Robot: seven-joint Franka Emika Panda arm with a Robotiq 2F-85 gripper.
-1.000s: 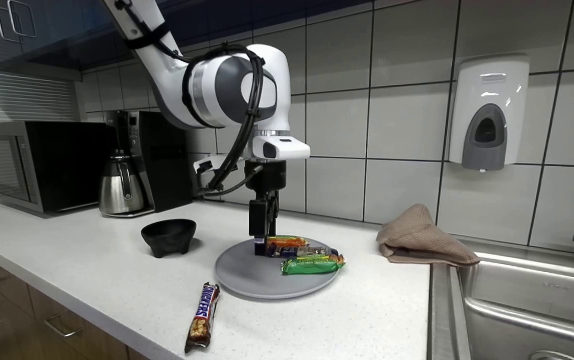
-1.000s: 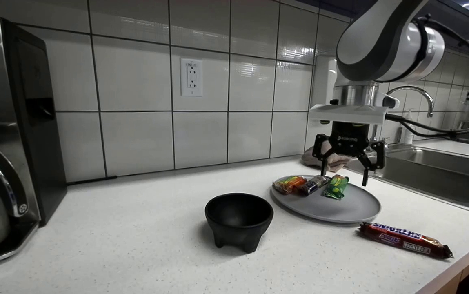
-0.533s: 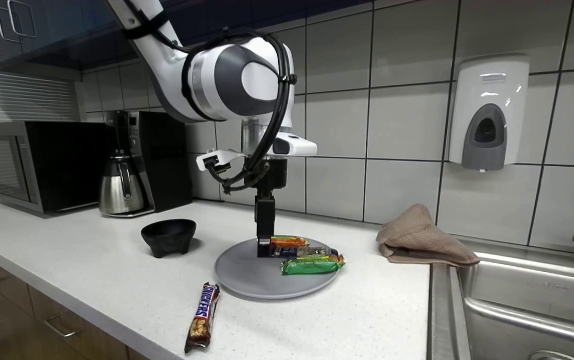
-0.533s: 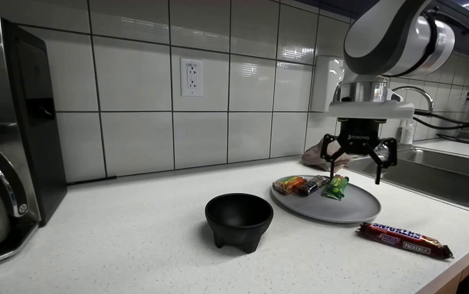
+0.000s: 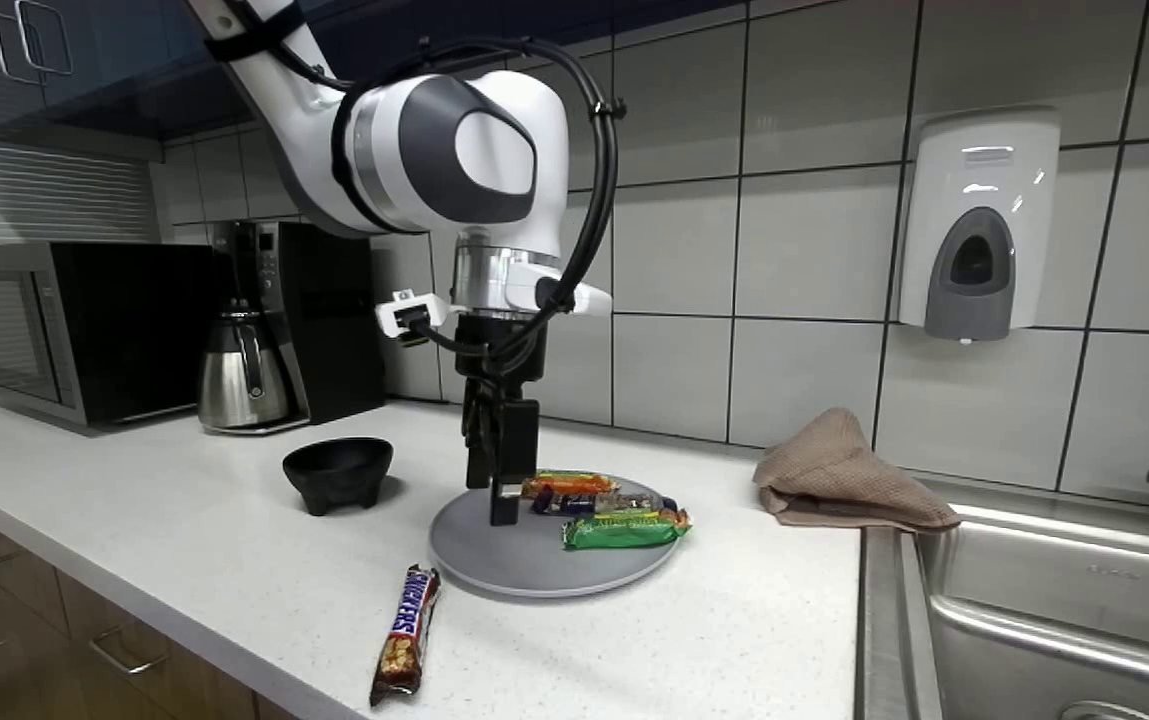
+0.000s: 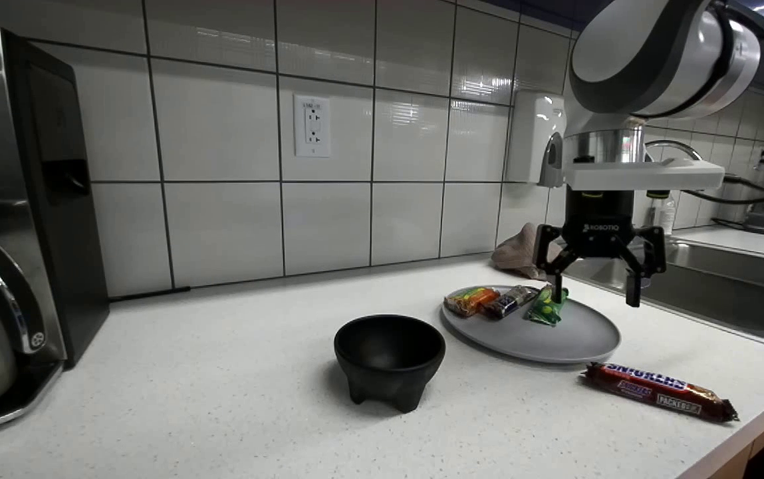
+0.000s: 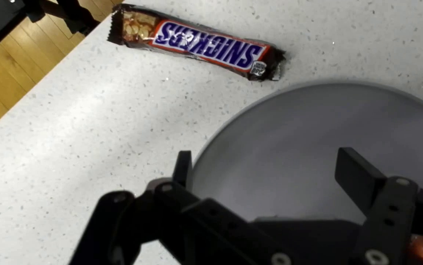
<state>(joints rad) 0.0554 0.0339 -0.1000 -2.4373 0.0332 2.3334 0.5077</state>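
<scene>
in an exterior view, the tool (image 6: 596,299) has slid sideways over the past second, toward the side where the snickers bar (image 6: 661,392) lies on the worktop (image 6: 222,399); the orange-wrapped bar (image 6: 470,301), dark-wrapped bar (image 6: 509,301) and green-wrapped bar (image 6: 544,311) have not shifted on the grey plate (image 6: 574,339), so i judge the work is at positioning, with no grasp made. the tool is spread wide and empty, one finger (image 6: 558,290) passing in front of the green-wrapped bar

in an exterior view, the arm (image 5: 464,150) has turned as well, and the fingers hang over the grey plate, beside the wrapped bars, with no contact that i can make out

in the wrist view, bare plate shows between the released fingertips, one tip about in line with the rim; the snickers bar sits beyond them, just beside the grey plate, ungripped
</scene>
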